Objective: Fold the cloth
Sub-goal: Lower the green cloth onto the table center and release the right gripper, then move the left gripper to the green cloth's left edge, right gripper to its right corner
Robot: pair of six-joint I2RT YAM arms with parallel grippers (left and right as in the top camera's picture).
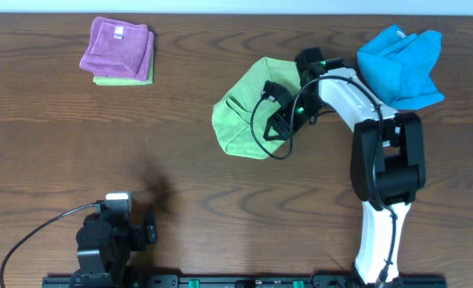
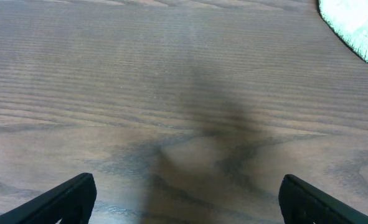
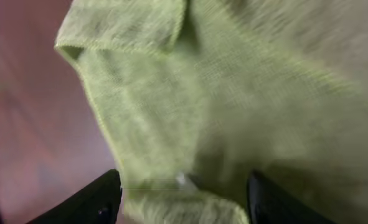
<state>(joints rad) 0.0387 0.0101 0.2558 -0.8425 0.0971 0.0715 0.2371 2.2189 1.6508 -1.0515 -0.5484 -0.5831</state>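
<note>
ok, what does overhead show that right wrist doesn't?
Overhead only: purple cloth, blue cloth, the left arm down at the table edge, well clear of all the cloths. Right wrist only: close-up of the cloth, one corner folded over, lying between the right gripper fingers. Shared: that lime-green cloth and the wooden table.

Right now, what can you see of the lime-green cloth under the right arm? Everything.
The lime-green cloth looks like fuzzy microfibre with a stitched hem. It lies loosely bunched, partly folded over itself, on the wooden table near the middle. The right gripper is low over one side of it, fingers astride a raised fold. Whether the fold is pinched is unclear.
</note>
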